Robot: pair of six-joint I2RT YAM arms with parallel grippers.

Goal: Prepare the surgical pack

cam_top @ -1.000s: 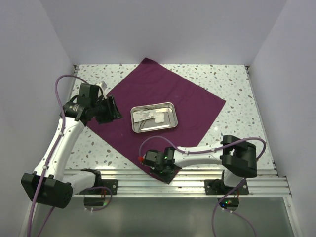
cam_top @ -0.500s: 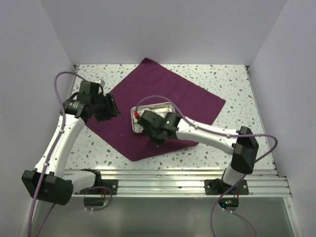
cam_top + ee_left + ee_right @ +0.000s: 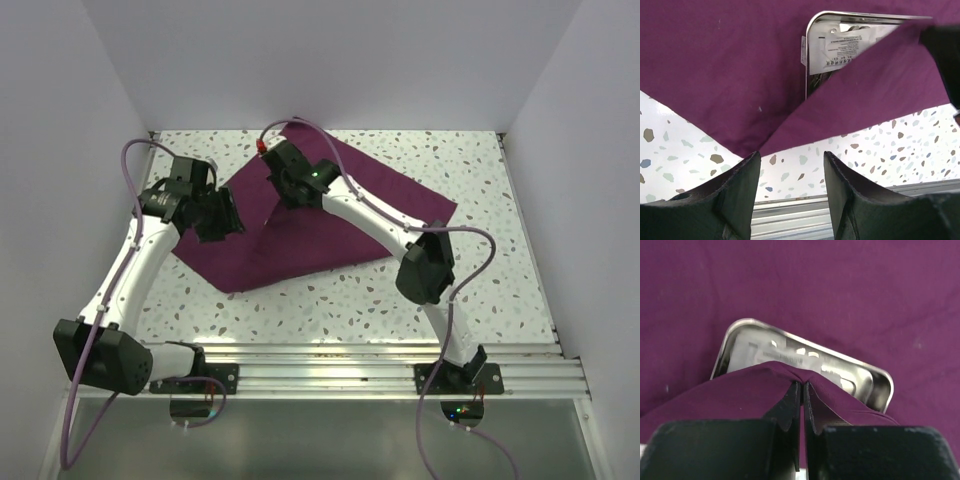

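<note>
Right claw: fingers pressed together, pinching a ridge of the maroon cloth. It is held up over the far side of the tray. From above, the flap it carries slopes down to a straight fold line across the worktop.

Left claw: fingers spread, holding nothing. It hangs over the cloth's left corner, and does not touch it.

Step in hand, as I read it: fold the first flap over the tray.
- Keep the pinch tight until the flap is past the tray's far rim.
- Then lower the flap so it lies flat, not tented.
- Let go only once the cloth rests on something.
- Pull gently. A taut flap could catch the rim and shift or tip the tray.
- The left claw looks well placed to take the left corner for the following fold.

Tray: sits on the cloth, roughly mid-sheet, mostly under the flap. Only one end shows in the left wrist view.

Contents: a white printed packet lies flat inside. Something thin and dark shows just below it, too hidden to name. The rest of the tray is covered, except along its far side.
</note>
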